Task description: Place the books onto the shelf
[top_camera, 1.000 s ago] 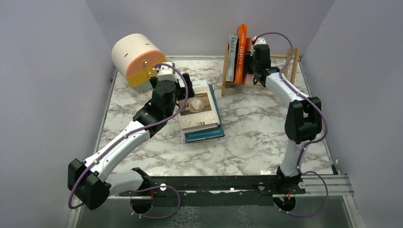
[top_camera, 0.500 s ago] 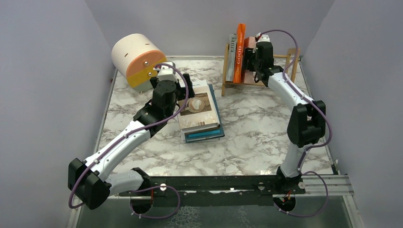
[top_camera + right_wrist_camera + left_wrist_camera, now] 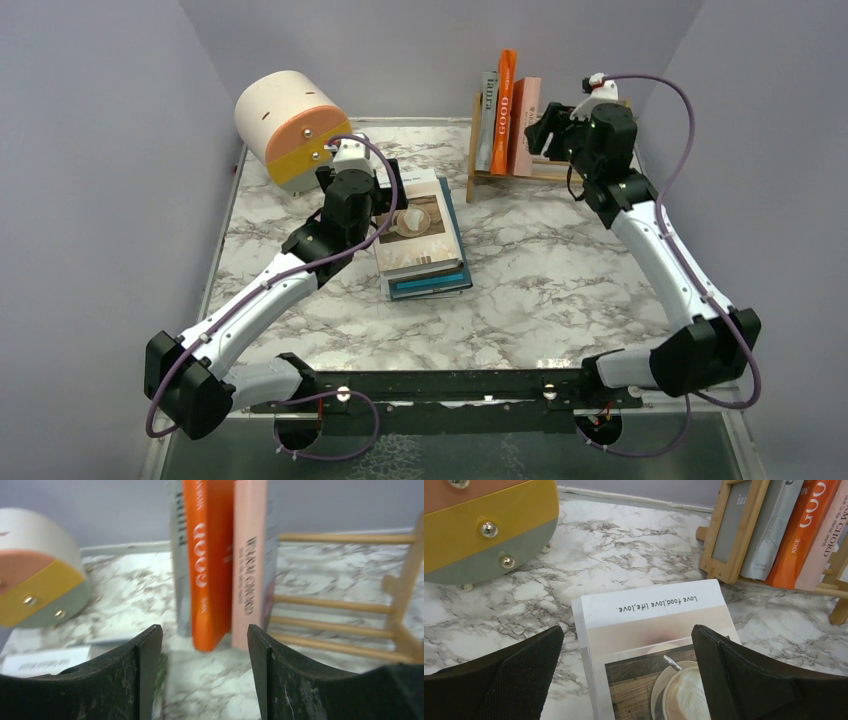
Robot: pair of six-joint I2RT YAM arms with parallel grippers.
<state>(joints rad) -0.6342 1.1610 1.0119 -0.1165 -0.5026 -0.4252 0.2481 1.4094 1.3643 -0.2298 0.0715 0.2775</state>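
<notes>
My fingers [image 3: 142, 680] are black; grey book [image 3: 176, 555], orange book [image 3: 207, 565], pink book [image 3: 248, 565]; shelf [image 3: 345, 605] pale wood; table [image 3: 130, 595] white marble veined grey

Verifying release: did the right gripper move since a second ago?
Yes. The right gripper has backed rightward, off the pink book, toward the right end frame of the light-wood dowel book rack.

Top cam's looking down on the counter [image 3: 540, 270]; both wrist cams, low & close, are facing the stacked books (left) and the shelf [image 3: 330, 604] (right).
</notes>
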